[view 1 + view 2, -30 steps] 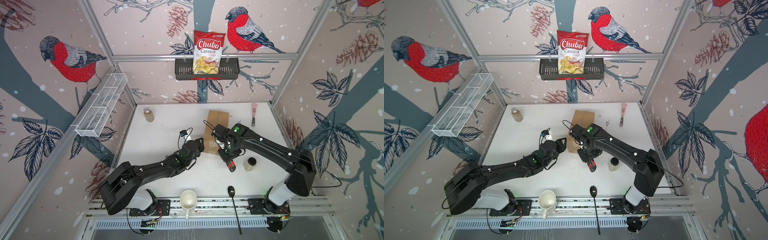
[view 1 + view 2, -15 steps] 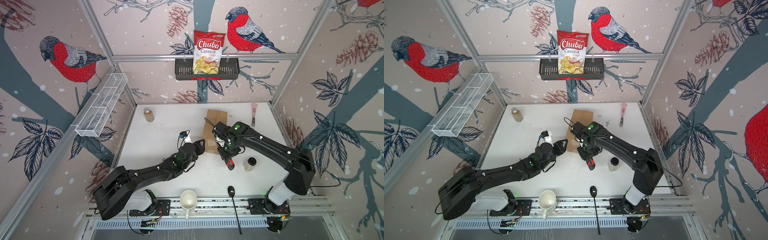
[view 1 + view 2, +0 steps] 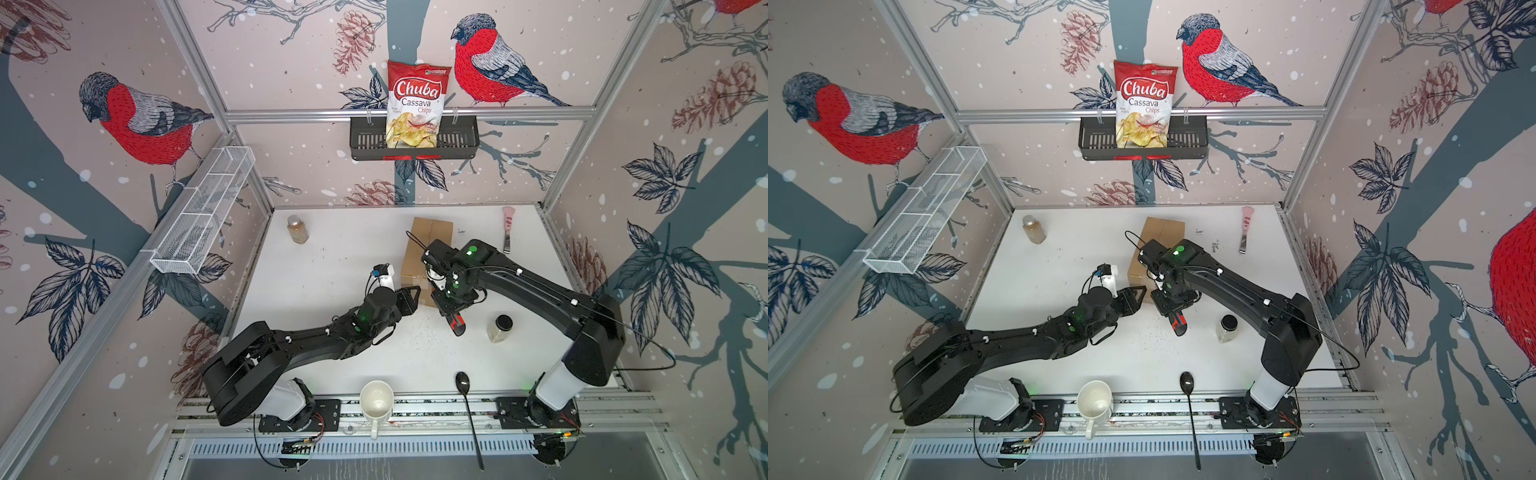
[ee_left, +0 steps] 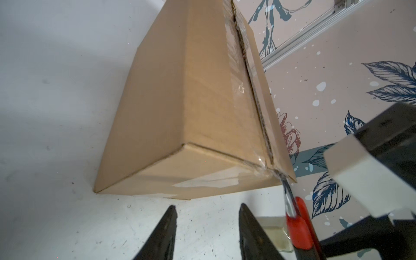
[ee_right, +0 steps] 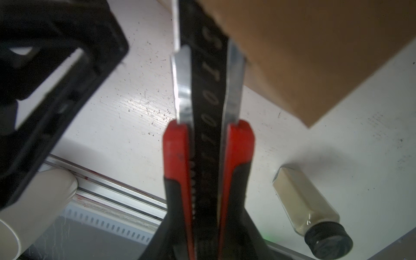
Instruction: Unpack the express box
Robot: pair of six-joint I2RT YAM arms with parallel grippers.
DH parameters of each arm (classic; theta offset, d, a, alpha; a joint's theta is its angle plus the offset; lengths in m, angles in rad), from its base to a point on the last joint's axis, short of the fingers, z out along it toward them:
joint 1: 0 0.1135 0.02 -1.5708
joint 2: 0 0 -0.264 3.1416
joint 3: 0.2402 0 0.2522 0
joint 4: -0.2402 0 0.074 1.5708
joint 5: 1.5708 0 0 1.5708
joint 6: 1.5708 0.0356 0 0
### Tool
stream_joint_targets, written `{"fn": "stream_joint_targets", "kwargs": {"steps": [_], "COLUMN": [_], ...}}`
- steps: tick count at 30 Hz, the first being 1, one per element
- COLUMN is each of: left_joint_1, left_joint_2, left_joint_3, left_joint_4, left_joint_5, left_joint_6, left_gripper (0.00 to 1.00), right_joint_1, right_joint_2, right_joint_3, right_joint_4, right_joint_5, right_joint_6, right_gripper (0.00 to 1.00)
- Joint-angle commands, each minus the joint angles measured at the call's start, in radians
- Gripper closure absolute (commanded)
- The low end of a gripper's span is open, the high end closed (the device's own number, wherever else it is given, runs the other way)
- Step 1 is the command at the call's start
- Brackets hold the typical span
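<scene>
The left gripper (image 4: 208, 207) hovers with fingers spread and empty, just short of the near end of the express box (image 3: 430, 237) (taped brown carton lying on the white table (image 3: 324, 266), toward the back wall). The right gripper (image 3: 448, 307) pinches a red utility knife (image 5: 208, 146), blade at the box's end seam

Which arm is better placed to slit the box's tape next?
Right. The right gripper holds the utility knife, blade at the taped seam of the express box; the left gripper is open and empty.
</scene>
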Motion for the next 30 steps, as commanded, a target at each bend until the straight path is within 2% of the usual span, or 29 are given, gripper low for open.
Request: {"fn": "stream_joint_targets", "kwargs": {"steps": [1,16,30], "left_joint_1": [0.001,-0.001,-0.001], "left_joint_2": [0.022,0.063,0.081], "left_joint_3": [0.015,0.030,0.038], "left_joint_4": [0.083,0.124,0.142], "left_joint_5": [0.019,0.017,0.009], "left_joint_6": [0.021,0.005,0.009], "left_gripper": [0.55,0.56,0.56], "right_joint_1": [0.006,0.010,0.029], "right_joint_2": [0.001,0.022,0.055], "right_joint_3": [0.006,0.016,0.044], "right_joint_4": [-0.019,-0.032,-0.061], "right_joint_5": [0.012,0.019,0.079], "right_joint_6": [-0.003,-0.009,0.031], "right_gripper": [0.98,0.98,0.98]}}
